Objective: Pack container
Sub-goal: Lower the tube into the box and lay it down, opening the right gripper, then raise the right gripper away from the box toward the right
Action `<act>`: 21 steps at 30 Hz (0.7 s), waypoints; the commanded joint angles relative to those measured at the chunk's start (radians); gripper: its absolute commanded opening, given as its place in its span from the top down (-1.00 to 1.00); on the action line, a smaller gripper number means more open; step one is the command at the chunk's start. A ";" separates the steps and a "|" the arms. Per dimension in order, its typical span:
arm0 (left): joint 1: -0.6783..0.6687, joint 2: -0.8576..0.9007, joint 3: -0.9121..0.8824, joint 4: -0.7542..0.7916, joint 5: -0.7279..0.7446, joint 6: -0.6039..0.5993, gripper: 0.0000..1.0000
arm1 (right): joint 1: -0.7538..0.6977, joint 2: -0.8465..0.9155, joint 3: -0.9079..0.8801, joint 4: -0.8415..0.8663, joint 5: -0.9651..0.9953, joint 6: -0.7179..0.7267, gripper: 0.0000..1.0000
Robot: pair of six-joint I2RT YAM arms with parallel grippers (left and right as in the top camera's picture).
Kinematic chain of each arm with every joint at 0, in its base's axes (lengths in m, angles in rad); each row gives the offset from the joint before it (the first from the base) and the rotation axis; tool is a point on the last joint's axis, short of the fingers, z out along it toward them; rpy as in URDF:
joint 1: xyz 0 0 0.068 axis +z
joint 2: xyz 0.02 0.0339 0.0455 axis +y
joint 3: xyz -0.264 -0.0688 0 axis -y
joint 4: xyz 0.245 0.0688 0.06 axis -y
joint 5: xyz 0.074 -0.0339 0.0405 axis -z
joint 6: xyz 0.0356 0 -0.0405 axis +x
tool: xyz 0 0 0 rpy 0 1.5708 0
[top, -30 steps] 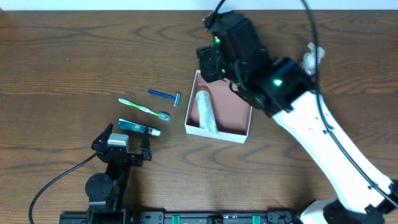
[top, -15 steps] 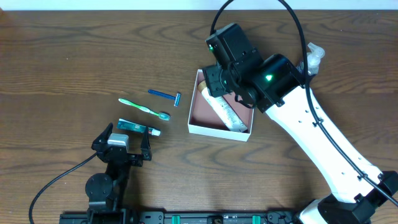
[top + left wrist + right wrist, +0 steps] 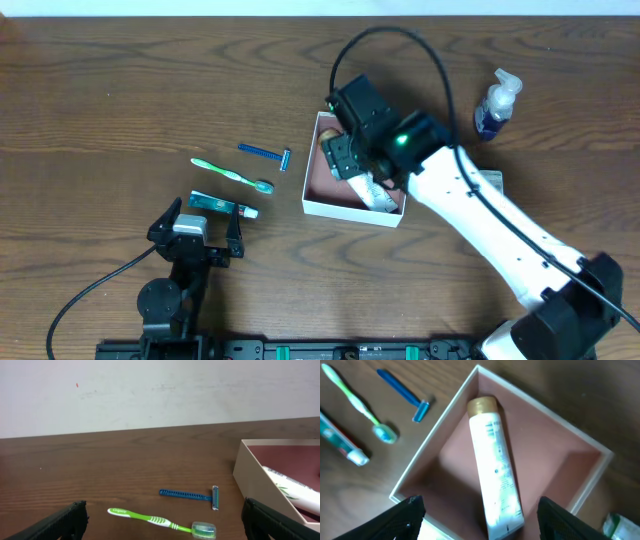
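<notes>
The container (image 3: 322, 190) is a shallow square box with white walls and a pinkish-brown inside, at the table's middle. A white tube with a gold cap (image 3: 379, 196) lies diagonally in it. My right gripper (image 3: 343, 157) hovers over the box, open and empty. In the right wrist view the tube (image 3: 496, 480) lies between and below the spread fingers of that gripper (image 3: 487, 525), inside the container (image 3: 542, 445). My left gripper (image 3: 200, 226) rests open near the front left. Its wrist view shows the container's wall (image 3: 260, 482) at the right.
A green toothbrush (image 3: 232, 174), a blue razor (image 3: 265, 153) and a toothpaste tube (image 3: 223, 206) lie left of the box. A spray bottle (image 3: 495, 103) stands at the back right. A green-and-white packet (image 3: 490, 180) lies right of the box, partly under the arm.
My right arm has come down lower over the box. The white tube has turned from along the left wall to diagonal. The spray bottle is now uncovered.
</notes>
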 commanded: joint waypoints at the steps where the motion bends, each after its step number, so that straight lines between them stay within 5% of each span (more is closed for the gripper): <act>1: 0.005 -0.005 -0.019 -0.032 0.014 -0.001 -0.96 | -0.013 0.009 -0.105 0.089 -0.001 -0.036 -0.47; 21: 0.005 -0.005 -0.019 -0.032 0.014 -0.001 -0.96 | -0.102 -0.108 -0.178 0.262 -0.102 -0.039 -0.61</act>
